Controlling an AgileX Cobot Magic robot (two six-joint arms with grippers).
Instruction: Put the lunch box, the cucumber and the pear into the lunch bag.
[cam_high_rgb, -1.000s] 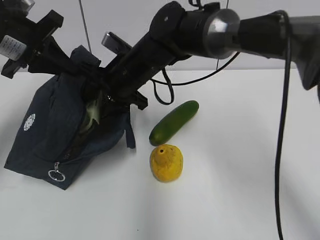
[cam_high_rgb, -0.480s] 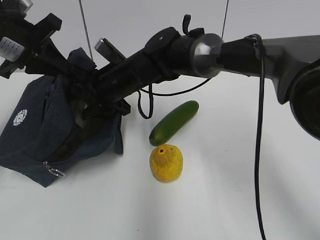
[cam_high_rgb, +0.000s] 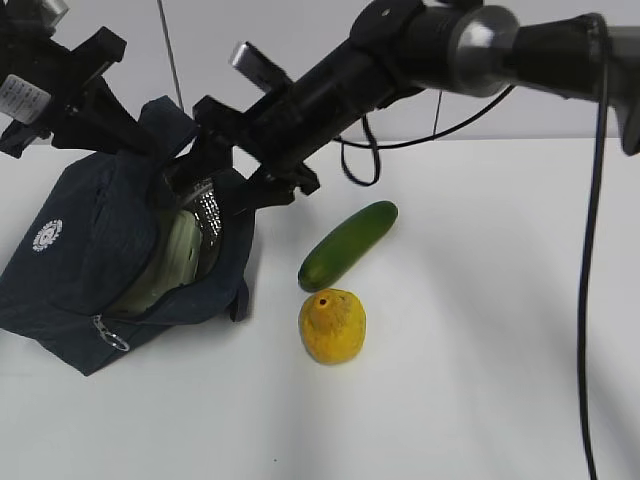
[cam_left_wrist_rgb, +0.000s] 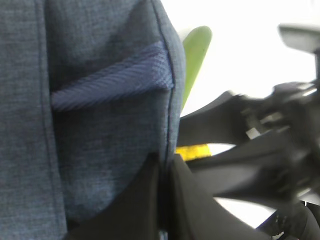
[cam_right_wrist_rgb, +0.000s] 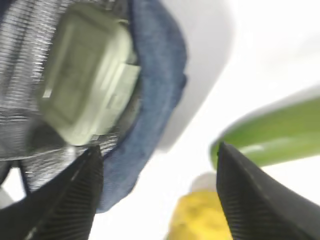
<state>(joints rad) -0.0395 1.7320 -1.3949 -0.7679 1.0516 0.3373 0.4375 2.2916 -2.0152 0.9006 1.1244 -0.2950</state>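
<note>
The pear (cam_high_rgb: 332, 326) sits closest to you on the white worktop (cam_high_rgb: 450, 400), and the cucumber (cam_high_rgb: 347, 244) lies just behind it, nearly touching, angled up to the right. Both are still out of the lunch bag (cam_high_rgb: 90, 260). The lunch box (cam_high_rgb: 170, 262) is already inside, its pale green lid showing against the foil lining.

So you're at the let-go-and-back-out step. Your right pincer (cam_right_wrist_rgb: 157, 190) stands wide with nothing between its fingers, just above the bag's mouth. Lift it clear straight along the arm's line so you don't snag the fabric edge, then swing over to the cucumber, which is right next door. Keep your left pincer (cam_left_wrist_rgb: 165, 200) where it is: it's pinched shut on the bag's rim and that's what holds the mouth open.

Compared with a second ago, the right arm has moved back a little at the opening. Back then it was buried in the bag and you could see only part of the box. The bag has kept about the same shape and place. Pear and cucumber haven't budged.
</note>
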